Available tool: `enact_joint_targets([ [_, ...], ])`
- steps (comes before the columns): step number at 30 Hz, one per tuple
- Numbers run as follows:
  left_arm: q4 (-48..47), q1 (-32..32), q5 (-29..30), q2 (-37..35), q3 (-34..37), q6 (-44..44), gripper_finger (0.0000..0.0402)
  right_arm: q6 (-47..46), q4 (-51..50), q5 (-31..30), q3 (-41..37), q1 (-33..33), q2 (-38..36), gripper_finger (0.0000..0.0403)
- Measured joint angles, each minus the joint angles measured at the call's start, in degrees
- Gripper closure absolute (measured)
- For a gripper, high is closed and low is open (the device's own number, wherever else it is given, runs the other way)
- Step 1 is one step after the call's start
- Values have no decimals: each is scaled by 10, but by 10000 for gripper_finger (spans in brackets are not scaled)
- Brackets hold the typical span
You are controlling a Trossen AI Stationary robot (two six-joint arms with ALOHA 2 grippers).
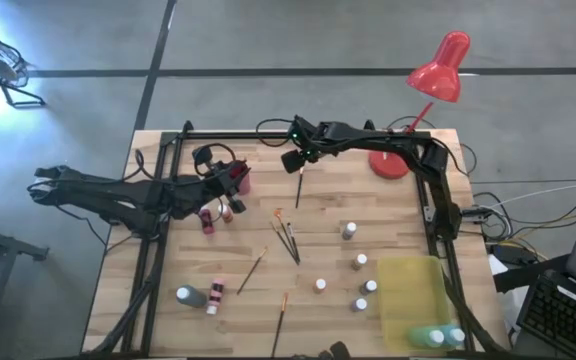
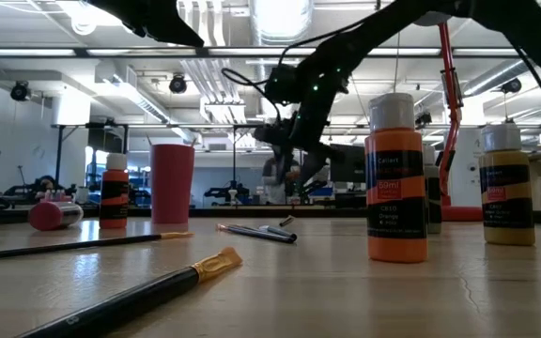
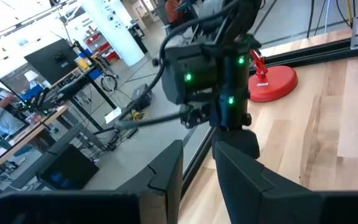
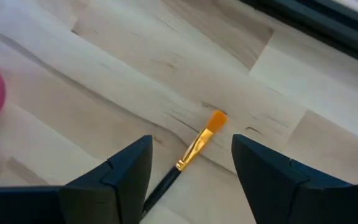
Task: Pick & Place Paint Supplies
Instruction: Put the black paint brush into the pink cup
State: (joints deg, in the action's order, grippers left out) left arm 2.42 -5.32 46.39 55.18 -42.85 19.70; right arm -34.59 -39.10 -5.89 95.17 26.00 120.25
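Observation:
My right gripper hovers open over the far middle of the table. A black-handled paintbrush with an orange tip lies on the wood below, between its spread fingers, which do not touch it; it also shows in the high view. My left gripper is raised beside the red cup, its fingers slightly apart and holding nothing. Small bottles lie near the cup. More brushes and white-capped bottles are scattered over the table. The green and blue bottles sit at the near right corner.
The red desk lamp's base stands at the far right, partly under my right arm. The yellow tray lies at the near right. A black frame runs round the table edges. In the low view, an orange bottle and a brush are nearest.

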Motion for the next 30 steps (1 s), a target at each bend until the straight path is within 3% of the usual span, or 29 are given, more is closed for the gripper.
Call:
enact_joint_targets([
  [9,0,0,0,0,0,-1,300,-1,-32,6,39,12,44,177],
  [21,0,0,-4,0,0,-4,300,-20,-33,56,38,36,45,204],
  [30,1,0,-3,0,0,-4,300,-44,-25,90,38,43,46,195],
])
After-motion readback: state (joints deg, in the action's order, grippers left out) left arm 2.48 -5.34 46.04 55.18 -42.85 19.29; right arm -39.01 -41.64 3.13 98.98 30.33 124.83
